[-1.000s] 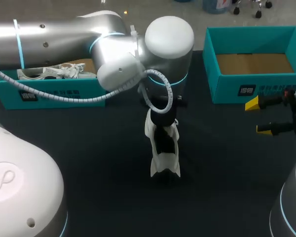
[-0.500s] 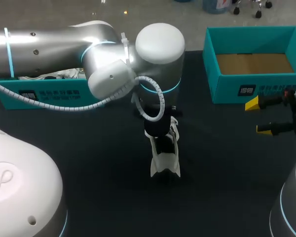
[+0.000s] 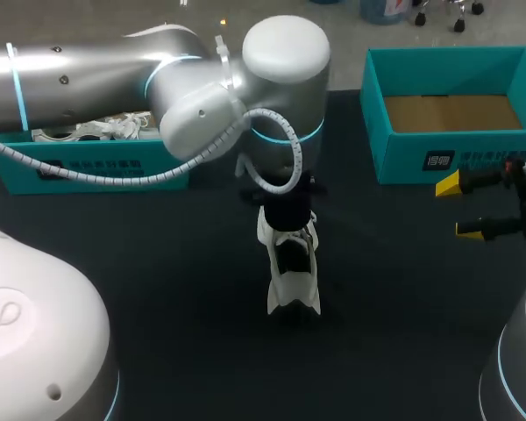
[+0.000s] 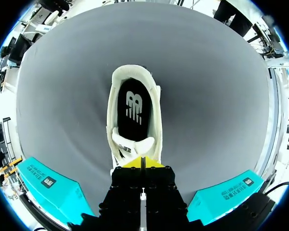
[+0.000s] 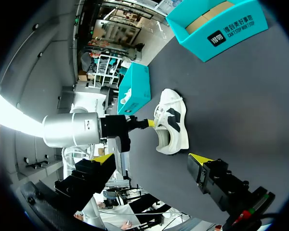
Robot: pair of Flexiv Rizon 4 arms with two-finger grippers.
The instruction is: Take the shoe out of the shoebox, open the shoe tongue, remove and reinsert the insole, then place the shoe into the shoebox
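Dark table (image 3: 158, 263), shoe (image 3: 293, 289), insole (image 4: 133, 113) plain only from left wrist

Shoe (image 3: 291, 272) sat about mid-table (image 3: 394, 289), left gripper (image 4: 142, 161) right at its tongue end. One shoebox (image 3: 88, 167) was behind it to the left with the other shoe (image 3: 96, 129) inside. The second shoebox (image 3: 447, 158) was back right, right gripper (image 3: 460, 208) just in front of it.

Left claw (image 4: 142, 162) closed, right claw (image 3: 458, 207) agape.

White shoe (image 5: 172, 126) on table (image 5: 241, 96); left gripper (image 5: 150, 122) seemingly pinching it; right gripper (image 5: 151, 159) spread wide.
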